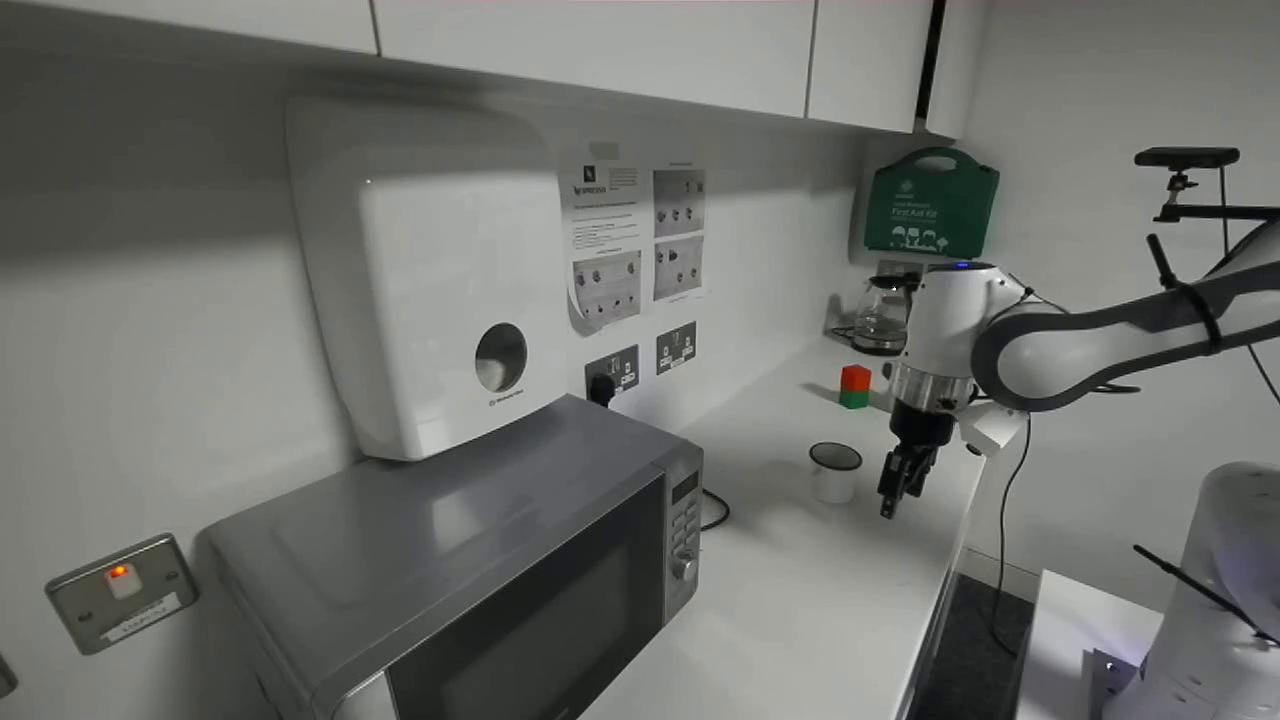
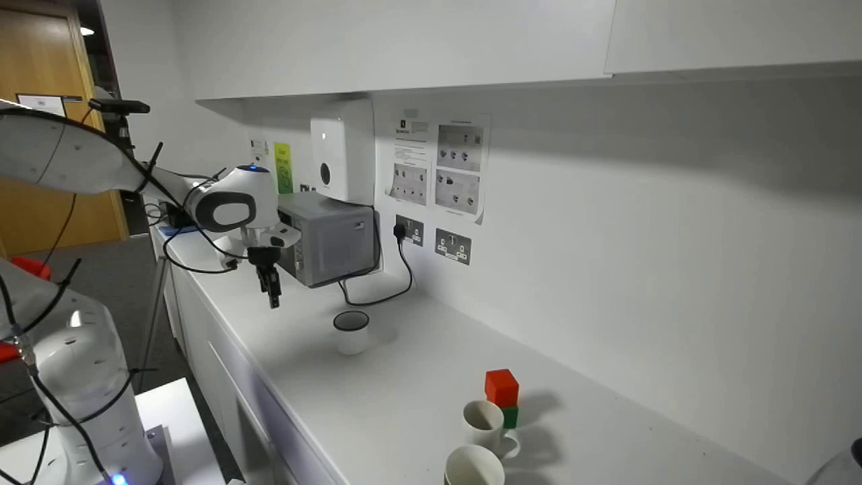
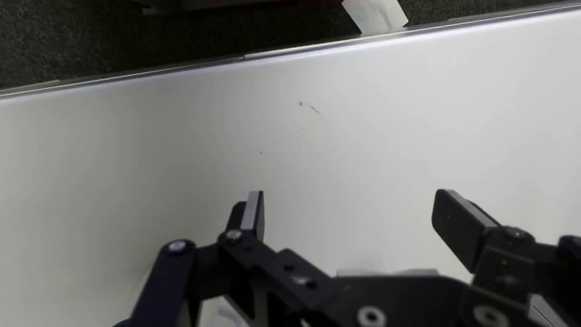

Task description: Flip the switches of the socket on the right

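Note:
The socket on the right is a small grey plate with white pin areas and no plug, on the wall in both exterior views [image 1: 676, 347] [image 2: 453, 246]. Its switches [image 2: 452, 240] are tiny, and which way they are set cannot be made out. A like socket [image 2: 409, 230] with a black plug [image 2: 399, 232] is beside it, nearer the microwave. My gripper [image 1: 893, 497] [image 2: 272, 296] points down above the counter, well away from the wall and sockets. In the wrist view the gripper [image 3: 349, 197] is open and empty, over the white counter; the sockets are out of that view.
A grey microwave [image 1: 500, 490] stands against the wall, its cable [image 2: 377, 301] lying on the counter [image 2: 404, 391]. A black-rimmed white mug [image 2: 351, 337] stands near the gripper. Red [image 2: 502, 387] and green [image 2: 510, 416] blocks and two mugs [image 2: 483, 421] stand further along. Cabinets [image 1: 600, 50] overhang.

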Available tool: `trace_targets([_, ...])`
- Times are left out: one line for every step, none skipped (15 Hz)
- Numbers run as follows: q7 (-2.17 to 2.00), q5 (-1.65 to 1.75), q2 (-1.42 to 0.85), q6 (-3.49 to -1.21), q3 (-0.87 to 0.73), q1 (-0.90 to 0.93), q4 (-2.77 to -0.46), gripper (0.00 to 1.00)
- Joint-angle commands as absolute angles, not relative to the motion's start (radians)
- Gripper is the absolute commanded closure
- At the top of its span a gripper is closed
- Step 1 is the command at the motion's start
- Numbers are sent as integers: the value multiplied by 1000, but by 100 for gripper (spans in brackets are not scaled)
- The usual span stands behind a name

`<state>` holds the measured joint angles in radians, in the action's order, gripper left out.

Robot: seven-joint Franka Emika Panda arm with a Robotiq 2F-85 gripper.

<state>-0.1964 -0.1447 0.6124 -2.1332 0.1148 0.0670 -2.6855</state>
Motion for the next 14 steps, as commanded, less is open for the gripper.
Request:
trace_targets([-176,-152,584,-2240,111,75,-2673,0])
trace_targets([-166,-147,571,-2306,111,73,-2670,0])
trace_targets([-158,-145,558,-2362,109,73,-2665,0])
trace_targets([-151,-140,544,-2427,108,71,-2660,0])
trace_targets([-141,-131,528,-2495,107,69,-2657,0])
trace_targets([-132,-121,505,-2566,105,65,-2647,0])
trace_targets([-121,-118,484,-2622,100,67,-2641,0])
trace_targets([-107,-99,455,-2679,100,61,-2629,0])
trace_targets([-96,-73,425,-2725,104,49,-2616,0])
trace_targets([-83,-52,396,-2763,103,42,-2600,0])
trace_targets([-64,-36,365,-2795,94,43,-2580,0])
trace_targets([-52,-17,334,-2821,90,37,-2555,0])
trace_targets([-37,-5,308,-2838,83,34,-2528,0])
trace_targets([-24,4,281,-2847,75,33,-2497,0])
